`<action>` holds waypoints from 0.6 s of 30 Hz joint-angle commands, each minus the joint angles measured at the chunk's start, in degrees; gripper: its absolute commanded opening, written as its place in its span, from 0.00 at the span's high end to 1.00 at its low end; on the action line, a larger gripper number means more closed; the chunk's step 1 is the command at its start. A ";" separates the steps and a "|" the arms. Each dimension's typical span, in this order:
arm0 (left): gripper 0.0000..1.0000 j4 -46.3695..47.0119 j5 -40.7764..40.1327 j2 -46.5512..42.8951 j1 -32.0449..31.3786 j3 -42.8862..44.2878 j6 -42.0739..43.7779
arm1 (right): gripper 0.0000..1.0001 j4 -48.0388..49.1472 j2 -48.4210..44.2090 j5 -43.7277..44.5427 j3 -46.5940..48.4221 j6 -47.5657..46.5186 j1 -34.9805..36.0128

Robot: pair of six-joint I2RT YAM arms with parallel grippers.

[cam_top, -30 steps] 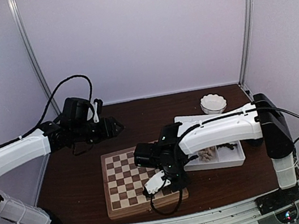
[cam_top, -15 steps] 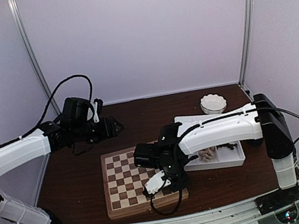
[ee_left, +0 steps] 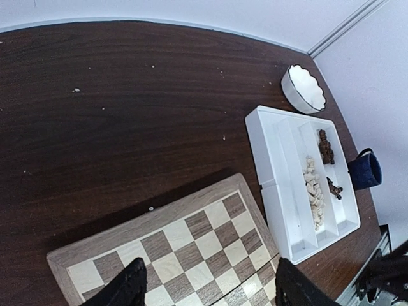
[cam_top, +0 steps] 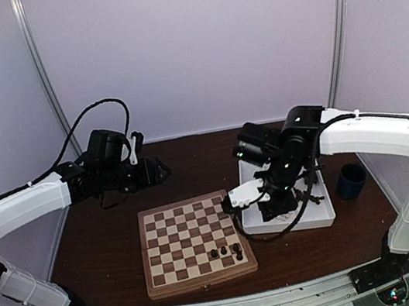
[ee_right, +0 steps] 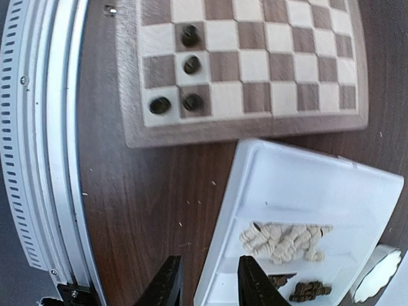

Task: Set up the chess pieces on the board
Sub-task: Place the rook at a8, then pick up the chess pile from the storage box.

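Four dark pieces [ee_right: 182, 70] set near-right on the board [cam_top: 202, 280]; right gripper [ee_right: 209, 275], narrowly parted, apparently empty, above the tray [ee_right: 306, 185] to fetch another; left gripper [ee_left: 207, 287] wide.

The board [cam_top: 194, 242] lies on the table [cam_top: 101, 241], close to its near edge. Four chess pieces [cam_top: 227, 252] stand on the board, in its near right corner. Just right of the board lies a tray [cam_top: 317, 218], and a heap of pieces [ee_right: 285, 241] lies in one of its compartments. A bowl [ee_left: 304, 88] sits at the far end of the tray, and a cup [cam_top: 350, 180] stands to its right.
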 commanded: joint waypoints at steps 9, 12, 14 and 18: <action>0.32 2.01 5.10 3.09 0.20 4.55 3.30 | 0.74 5.95 -2.19 -4.66 -13.51 3.64 -34.21; 0.33 1.96 5.27 3.26 0.25 4.47 2.96 | 0.76 6.88 -0.67 -2.20 -15.19 4.69 -37.07; 0.33 2.13 5.24 3.25 0.25 4.27 2.56 | 0.77 7.30 0.51 -1.46 -16.19 5.18 -38.02; 0.33 2.70 5.60 3.67 0.23 3.89 1.81 | 0.78 8.83 2.93 -1.47 -17.11 6.25 -39.22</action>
